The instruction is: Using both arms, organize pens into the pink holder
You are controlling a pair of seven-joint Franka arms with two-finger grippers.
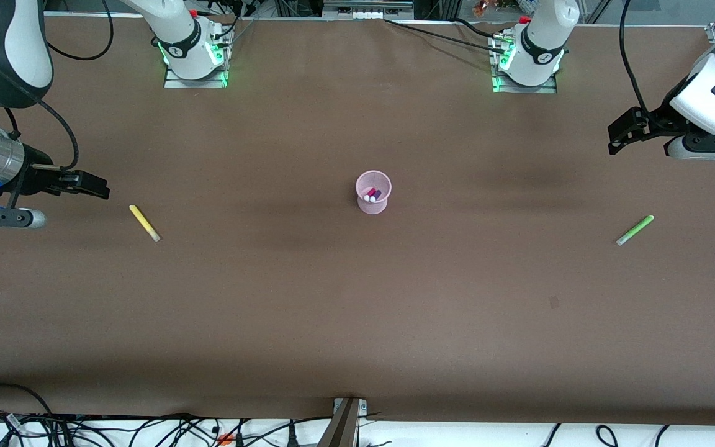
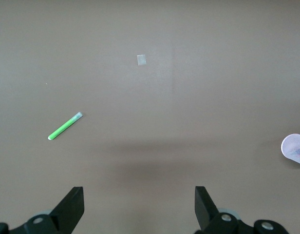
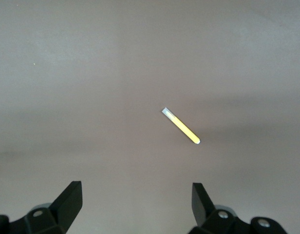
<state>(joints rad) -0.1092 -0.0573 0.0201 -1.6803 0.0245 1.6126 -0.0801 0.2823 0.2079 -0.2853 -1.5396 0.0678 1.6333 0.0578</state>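
Note:
The pink holder (image 1: 373, 192) stands upright at the table's middle, with a magenta pen (image 1: 369, 194) and a dark purple pen (image 1: 377, 195) inside it. A yellow pen (image 1: 144, 223) lies flat toward the right arm's end, also seen in the right wrist view (image 3: 181, 126). A light green pen (image 1: 635, 230) lies flat toward the left arm's end and shows in the left wrist view (image 2: 65, 126). My right gripper (image 1: 102, 187) hangs open and empty above the table beside the yellow pen. My left gripper (image 1: 617, 136) hangs open and empty over the table near the green pen. The holder's rim (image 2: 295, 147) shows at the edge of the left wrist view.
The brown table (image 1: 357, 310) spreads wide around the holder. A small pale patch (image 2: 141, 60) marks the cloth, seen as a dark spot (image 1: 553, 302) in the front view. Cables (image 1: 146, 431) and a bracket (image 1: 346, 419) lie along the table's front edge. Both arm bases (image 1: 193, 53) stand along the back edge.

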